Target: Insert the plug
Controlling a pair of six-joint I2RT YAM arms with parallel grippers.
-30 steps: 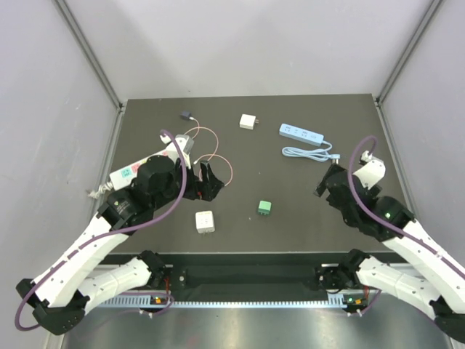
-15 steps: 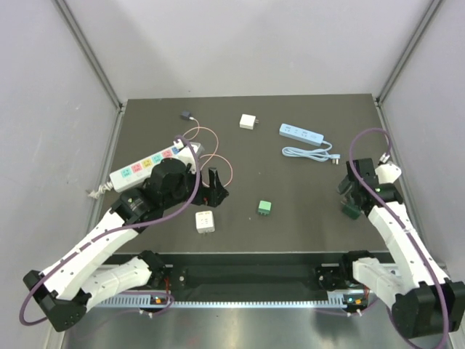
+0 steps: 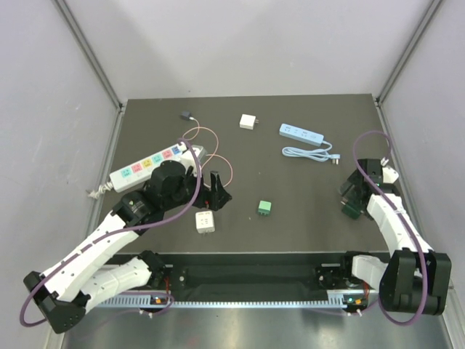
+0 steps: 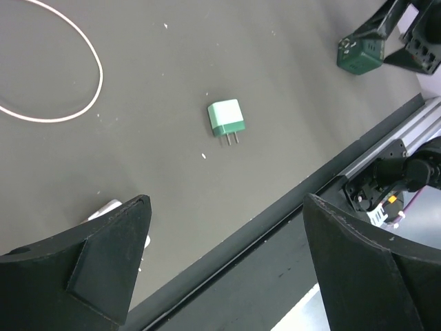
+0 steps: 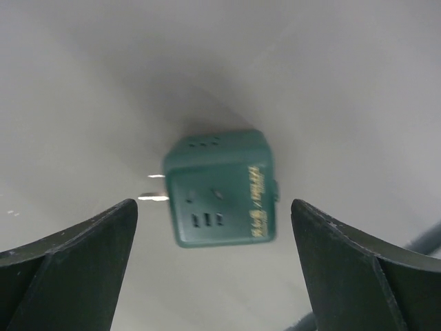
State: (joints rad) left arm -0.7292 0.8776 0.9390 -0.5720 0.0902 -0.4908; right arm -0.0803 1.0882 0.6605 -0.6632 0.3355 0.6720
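Right gripper (image 5: pixel 213 207), spread, hovers over a green plug (image 5: pixel 220 187): likely light, rigid, slick; best pinched across flat sides, behind 2 prongs (image 5: pixel 155 187).

Overhead looking down, 2 close wrist views, probably sharing green cube (image 5: pixel 220 187)

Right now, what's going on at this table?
Neither arm is holding anything. The left gripper hangs open above the table, with the light green plug lying loose just ahead of it. The right gripper is open, with the dark green cube adapter between its fingers but not gripped.
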